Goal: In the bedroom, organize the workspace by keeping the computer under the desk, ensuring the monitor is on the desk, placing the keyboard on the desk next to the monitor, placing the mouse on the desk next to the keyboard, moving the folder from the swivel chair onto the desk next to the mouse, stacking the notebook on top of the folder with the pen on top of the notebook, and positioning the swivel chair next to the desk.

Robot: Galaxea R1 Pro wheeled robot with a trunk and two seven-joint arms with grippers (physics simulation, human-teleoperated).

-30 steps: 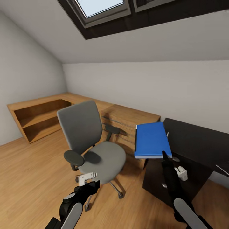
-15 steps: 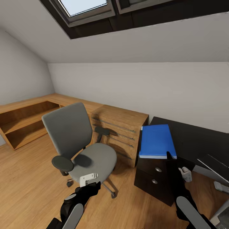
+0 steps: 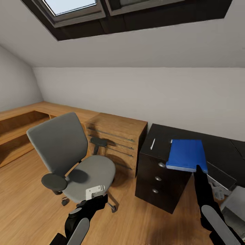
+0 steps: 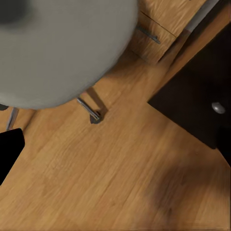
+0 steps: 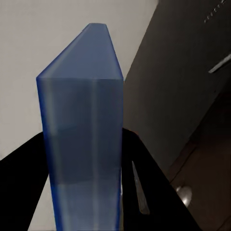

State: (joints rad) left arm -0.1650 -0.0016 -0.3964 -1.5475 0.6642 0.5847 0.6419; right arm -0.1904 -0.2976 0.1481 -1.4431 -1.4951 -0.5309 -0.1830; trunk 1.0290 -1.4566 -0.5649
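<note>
Soft, even simulated daylight, faint floor shadows, wide-angle stretch at edges.

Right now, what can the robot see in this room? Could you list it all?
swivel chair: one, grey, on the wooden floor at left.
dresser: one, light wood, behind the chair.
desk: one, black with three drawers, at right.
pen: one, white, on the desk's near corner.
folder: one, blue, held above the desk.
skylight: one, in the sloped ceiling.
left gripper: one, black, near the chair seat.
right gripper: one, black, shut on the folder.
</note>
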